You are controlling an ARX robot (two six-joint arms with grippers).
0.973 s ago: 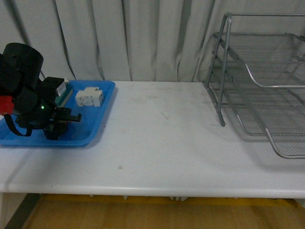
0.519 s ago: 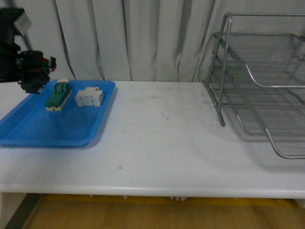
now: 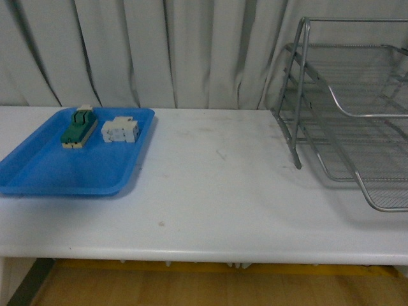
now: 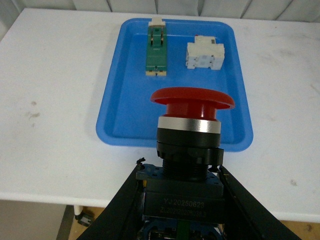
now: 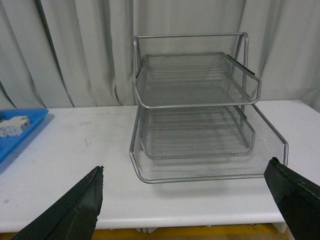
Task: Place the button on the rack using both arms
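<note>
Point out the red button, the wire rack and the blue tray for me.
red button (image 4: 192, 98): left wrist view, on its mushroom cap.
wire rack (image 5: 192, 75): right wrist view, on the top tier's mesh floor.
blue tray (image 3: 64, 172): front view, on its bare floor.

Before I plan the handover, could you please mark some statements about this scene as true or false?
1. The left gripper is shut on the red mushroom-cap push-button. True.
2. A component lies on the top tier of the wire-mesh rack. False: every tier in view is bare.
3. The green-and-cream switch block and the white component lie side by side in the blue tray. True.
4. The right gripper is clamped on the rack's frame. False: it is open and apart from the rack, facing it.
</note>
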